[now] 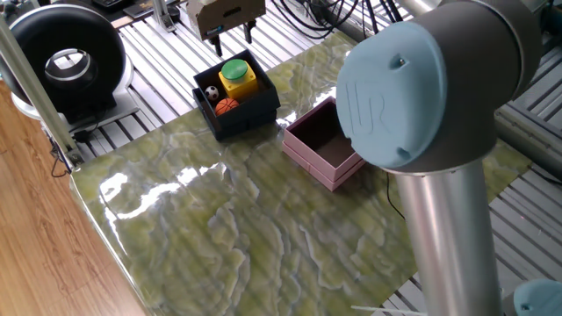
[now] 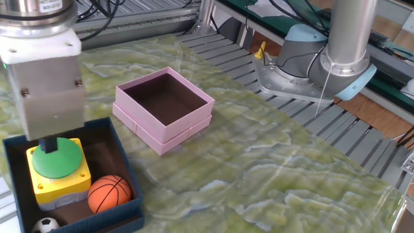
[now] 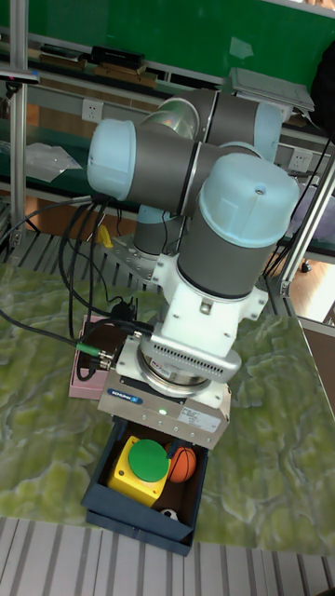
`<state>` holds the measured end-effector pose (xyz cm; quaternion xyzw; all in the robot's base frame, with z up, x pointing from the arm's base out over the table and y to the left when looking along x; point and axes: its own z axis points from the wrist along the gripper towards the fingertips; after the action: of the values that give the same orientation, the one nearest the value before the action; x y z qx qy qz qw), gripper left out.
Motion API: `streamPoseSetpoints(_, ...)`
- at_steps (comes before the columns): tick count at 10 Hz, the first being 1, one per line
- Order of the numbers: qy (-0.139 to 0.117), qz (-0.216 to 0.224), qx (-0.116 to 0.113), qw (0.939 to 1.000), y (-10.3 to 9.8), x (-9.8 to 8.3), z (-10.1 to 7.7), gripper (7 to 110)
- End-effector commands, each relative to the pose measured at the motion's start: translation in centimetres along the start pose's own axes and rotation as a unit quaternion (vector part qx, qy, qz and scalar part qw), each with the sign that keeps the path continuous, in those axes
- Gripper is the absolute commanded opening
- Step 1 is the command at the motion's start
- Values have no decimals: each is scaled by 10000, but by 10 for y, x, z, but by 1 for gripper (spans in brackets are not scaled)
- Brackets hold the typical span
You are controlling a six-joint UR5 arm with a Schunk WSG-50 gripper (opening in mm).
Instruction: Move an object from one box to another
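Hovering above the navy box (image 1: 235, 98), the gripper (image 1: 230, 33) is being held with its jaws apart and empty, seemingly lined up over the contents for a pick.

Navy box: being kept at the table's edge nearest the slatted metal frame (image 1: 149, 53). Three items are being carried in it:
- yellow block with green round button (image 2: 56, 167), filling one end of the box, directly under the jaws; judged the likeliest object for the grasp.
- small basketball (image 2: 109, 193), lying just beside the block.
- small black-and-white football (image 2: 46, 225), tucked into the corner near the basketball.

Pink box (image 2: 163, 109): standing near the navy box but apart from it, open-topped, dark inside, with nothing being held in it; judged the destination.

No transfer is being shown as begun; all three items are lying in the navy box.

Table (image 1: 263, 228): being covered by a glossy green marbled sheet, on which window glare is being reflected. Wooden flooring (image 1: 44, 254) is being shown beside it, a black round fan-like unit (image 1: 66, 61) at one corner, and cables and aluminium framing behind.
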<state>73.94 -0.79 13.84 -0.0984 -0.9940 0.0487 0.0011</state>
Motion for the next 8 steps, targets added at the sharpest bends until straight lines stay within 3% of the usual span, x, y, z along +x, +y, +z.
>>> streamPoseSetpoints(1,-145,277,-117,9994,7,-20,11,66)
streamPoseSetpoints(3,-142,530,-128,9984,21,-24,28,66)
streamPoseSetpoints(4,13,722,-56,9974,23,-17,25,88)
streamPoseSetpoints(5,49,785,42,9969,20,-11,23,88)
streamPoseSetpoints(8,39,822,-9,9966,28,2,27,88)
